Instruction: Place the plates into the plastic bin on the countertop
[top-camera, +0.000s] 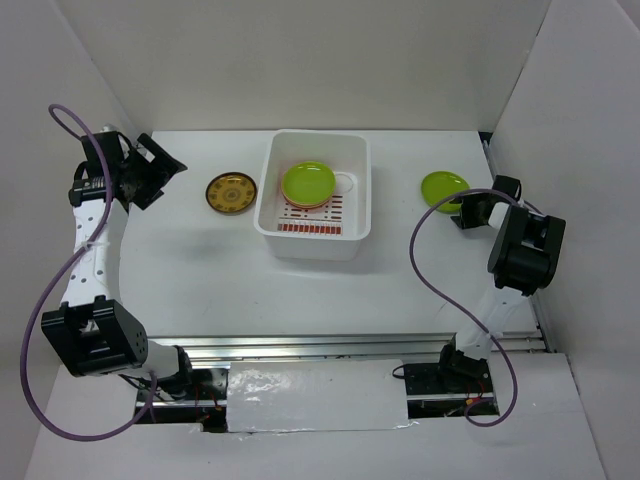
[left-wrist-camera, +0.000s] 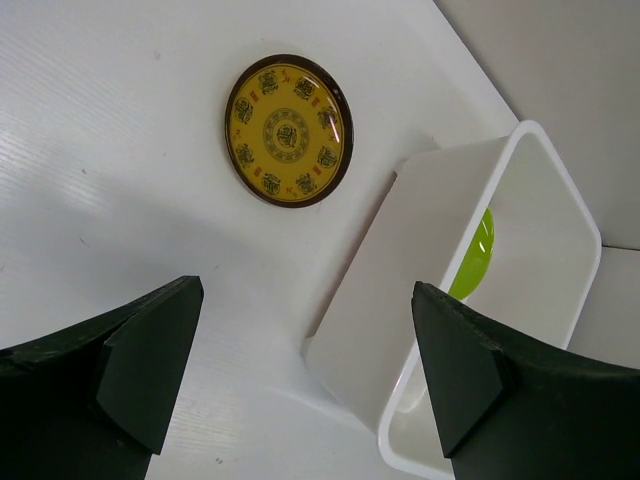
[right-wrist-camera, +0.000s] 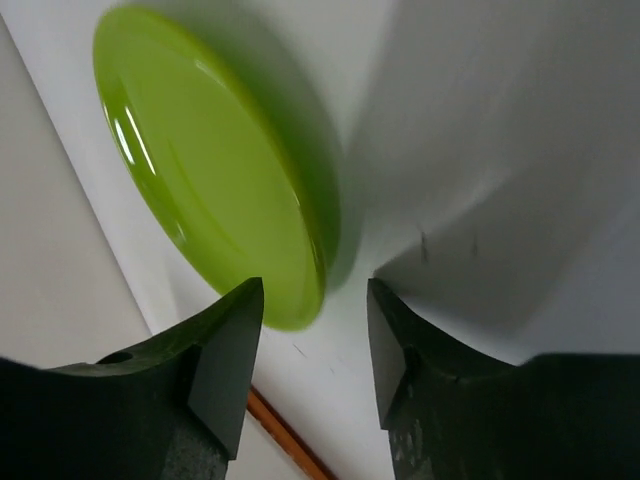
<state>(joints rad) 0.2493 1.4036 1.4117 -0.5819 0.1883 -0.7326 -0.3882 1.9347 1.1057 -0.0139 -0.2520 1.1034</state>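
A white plastic bin (top-camera: 318, 245) stands at the back middle of the countertop (top-camera: 200, 280). A lime green plate (top-camera: 308, 182) lies inside it on top of an orange one. Left of the bin lies a brown-and-gold patterned plate (top-camera: 232, 192). My left gripper (top-camera: 170, 165) hovers open further left, apart from that plate (left-wrist-camera: 288, 130) and the bin (left-wrist-camera: 420, 260). A second lime green plate (top-camera: 444, 186) rests at the right. My right gripper (right-wrist-camera: 312, 300) is low at its near rim (right-wrist-camera: 200, 150). The fingers straddle the plate's edge with a gap on both sides.
White walls close in on the left, back and right. The right wall stands just beyond the green plate. A metal rail (top-camera: 340, 348) runs along the front edge. A purple cable (top-camera: 430, 270) loops out from the right arm over the countertop.
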